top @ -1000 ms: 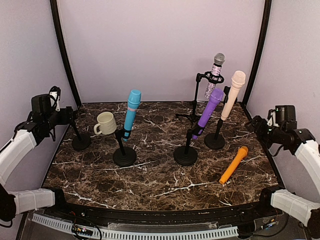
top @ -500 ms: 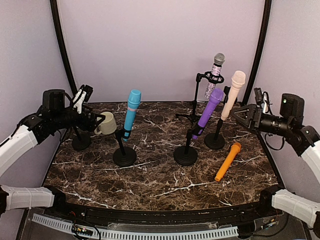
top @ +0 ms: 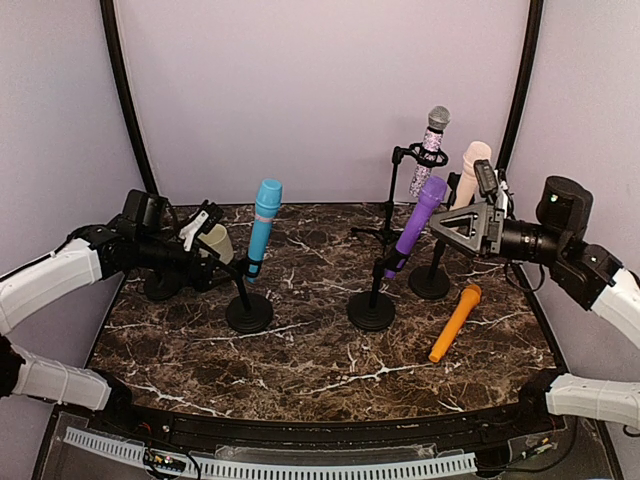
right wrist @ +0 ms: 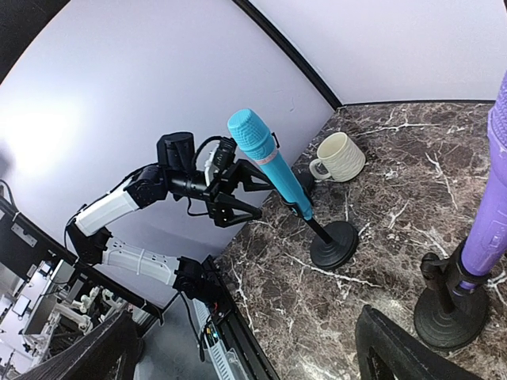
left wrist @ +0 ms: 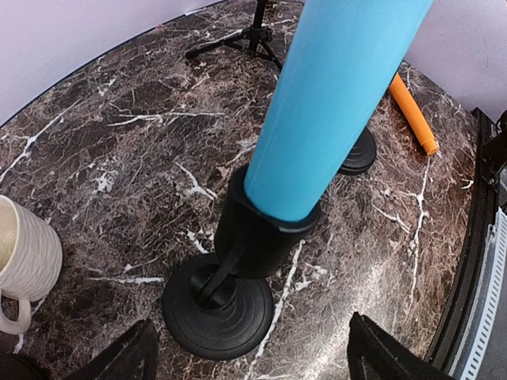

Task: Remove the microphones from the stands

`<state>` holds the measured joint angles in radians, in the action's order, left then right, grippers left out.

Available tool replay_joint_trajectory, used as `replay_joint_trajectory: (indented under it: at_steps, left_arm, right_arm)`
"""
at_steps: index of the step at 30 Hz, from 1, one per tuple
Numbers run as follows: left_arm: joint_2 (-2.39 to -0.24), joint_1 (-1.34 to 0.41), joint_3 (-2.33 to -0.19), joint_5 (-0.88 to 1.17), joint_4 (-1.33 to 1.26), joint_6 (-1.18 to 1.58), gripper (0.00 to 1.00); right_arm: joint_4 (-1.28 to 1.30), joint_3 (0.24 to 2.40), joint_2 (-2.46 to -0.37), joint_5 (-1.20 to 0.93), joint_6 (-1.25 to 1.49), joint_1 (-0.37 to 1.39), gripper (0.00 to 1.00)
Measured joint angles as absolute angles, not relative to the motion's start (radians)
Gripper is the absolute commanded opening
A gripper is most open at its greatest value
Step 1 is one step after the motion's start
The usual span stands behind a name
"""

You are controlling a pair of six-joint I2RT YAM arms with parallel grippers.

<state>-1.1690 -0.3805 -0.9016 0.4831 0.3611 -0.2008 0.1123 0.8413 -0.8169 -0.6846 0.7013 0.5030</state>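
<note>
Left gripper [left wrist: 249, 358] agape — blue microphone [left wrist: 333, 103] in its stand [left wrist: 215, 310]

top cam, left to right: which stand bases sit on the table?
Far-left stand's base → blue microphone's base → purple microphone's base → peach microphone's base. The tripod stand is left out, since its legs overlap the purple one's span.

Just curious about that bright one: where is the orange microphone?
In the top view, the orange microphone lies flat on the table's right side, near the peach microphone's stand.
</note>
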Motion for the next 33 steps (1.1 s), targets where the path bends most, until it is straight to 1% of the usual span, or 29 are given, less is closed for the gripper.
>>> replay_joint_trajectory:
  at_steps: [8, 12, 14, 16, 17, 19, 27, 33]
  left_arm:
    - [-1.25, -0.381, -0.894, 0.49, 0.337, -0.228, 0.85]
    - [-1.288, -0.381, -0.895, 0.502, 0.326, -0.245, 0.84]
    - [-1.305, -0.381, -0.901, 0.515, 0.326, -0.255, 0.8]
    - [-1.325, -0.381, -0.912, 0.531, 0.325, -0.262, 0.74]
    - [-1.343, -0.381, -0.918, 0.553, 0.318, -0.27, 0.66]
    - [-1.344, -0.381, -0.918, 0.559, 0.318, -0.267, 0.63]
    - [-1.297, -0.38, -0.89, 0.572, 0.297, -0.252, 0.54]
    - [-1.261, -0.381, -0.859, 0.593, 0.286, -0.231, 0.54]
  right_arm:
    - [0.062, 0.841, -0.831, -0.684, 0.724, 0.543, 0.97]
    - [0.056, 0.841, -0.855, -0.684, 0.728, 0.562, 0.97]
    - [0.056, 0.842, -0.867, -0.684, 0.728, 0.569, 0.97]
    - [0.055, 0.842, -0.878, -0.684, 0.728, 0.572, 0.97]
    - [0.056, 0.845, -0.896, -0.684, 0.728, 0.581, 0.97]
    - [0.057, 0.847, -0.901, -0.683, 0.727, 0.583, 0.97]
    - [0.052, 0.86, -0.926, -0.68, 0.727, 0.601, 0.96]
    - [0.052, 0.86, -0.952, -0.677, 0.725, 0.616, 0.96]
